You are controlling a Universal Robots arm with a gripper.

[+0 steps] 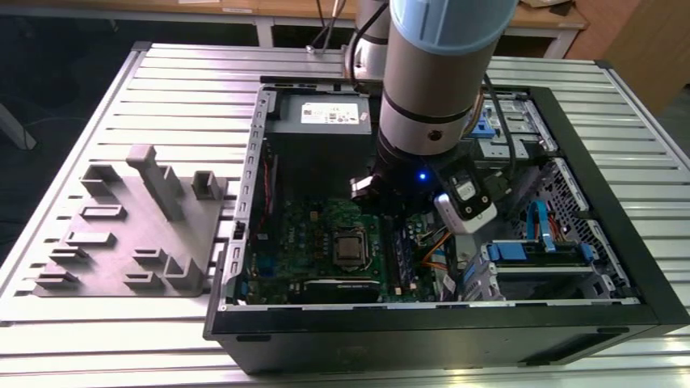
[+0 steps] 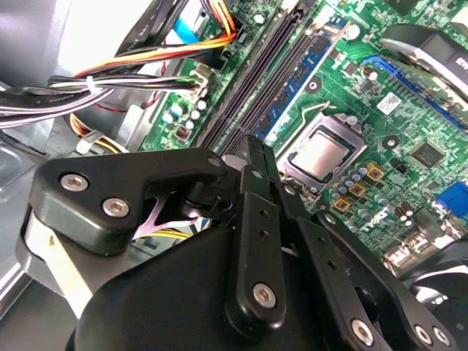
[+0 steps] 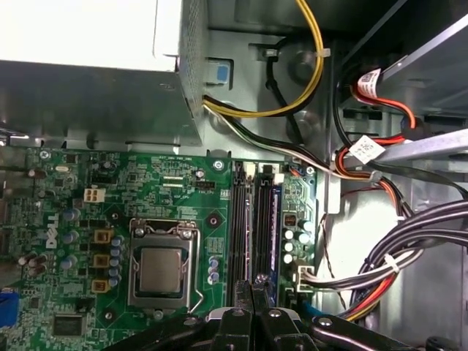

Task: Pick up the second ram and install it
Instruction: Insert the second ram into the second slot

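As it hangs clenched tip to tip, gripper sits directly above black memory sockets; blue memory stick seated just beside; green motherboard beneath.

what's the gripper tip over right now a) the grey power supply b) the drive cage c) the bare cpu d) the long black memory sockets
d: in the first wrist view the gripper sits over the black memory sockets, beside the cpu
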